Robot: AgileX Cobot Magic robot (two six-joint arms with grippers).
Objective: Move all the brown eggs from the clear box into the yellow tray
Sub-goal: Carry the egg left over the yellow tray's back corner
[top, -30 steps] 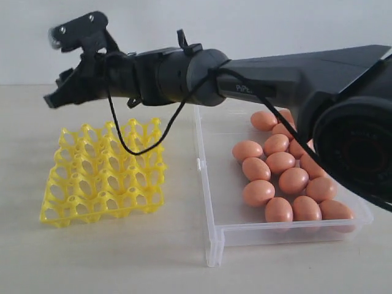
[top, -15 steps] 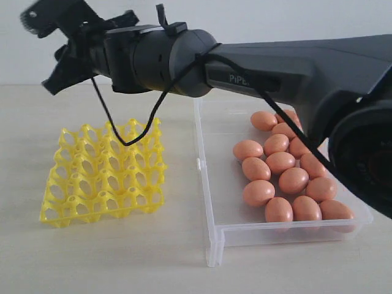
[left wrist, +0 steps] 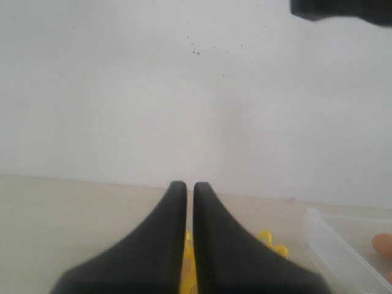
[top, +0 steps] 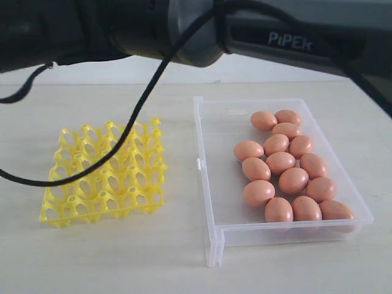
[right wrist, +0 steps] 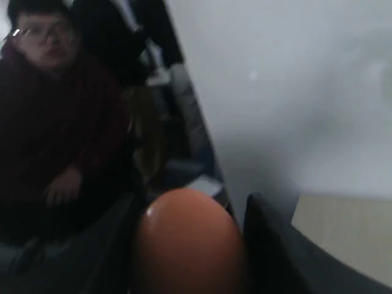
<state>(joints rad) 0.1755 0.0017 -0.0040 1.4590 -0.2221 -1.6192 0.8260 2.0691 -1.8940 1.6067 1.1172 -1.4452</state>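
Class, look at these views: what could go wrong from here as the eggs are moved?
The right claw grips one brown egg in mid-air; a slip could drop it. The black cable sags in front of the yellow tray and might snag on it.

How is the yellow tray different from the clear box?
The yellow tray is bright, with open cups and pegs; the clear box is see-through with a flat floor. The tray's cups look empty; the box holds brown eggs. The box is bigger. Both sit on the table.
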